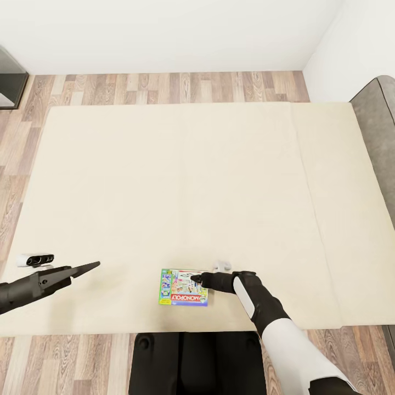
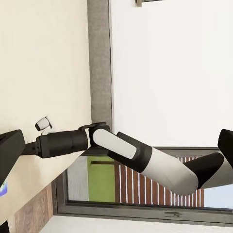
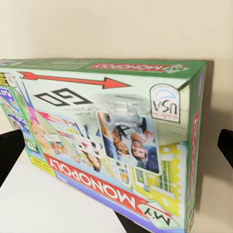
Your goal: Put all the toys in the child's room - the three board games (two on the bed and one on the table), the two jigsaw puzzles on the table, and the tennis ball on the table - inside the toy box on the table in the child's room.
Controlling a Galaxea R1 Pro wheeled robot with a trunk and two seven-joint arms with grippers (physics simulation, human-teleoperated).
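- Looking down over the bed (image 1: pixel 164 181), its beige mattress spreading wide and bare apart from one box and a couple of small white items near the robot-side edge
- Seeing no toy box or other container in these views, so judging the carry to the table as not yet begun
- Lying flat on the mattress, the board game (image 1: pixel 184 287), a green Monopoly box with its long axis running side to side across the head view
- Reaching in from the box's right end, the right gripper (image 1: pixel 196 280) sitting at the lid's edge, far nearer than the other arm; fingers standing apart at both sides of the right wrist view, not yet clamped on anything
- Hovering well off to the left, the left gripper (image 1: pixel 88 268); cannot tell whether apart or together
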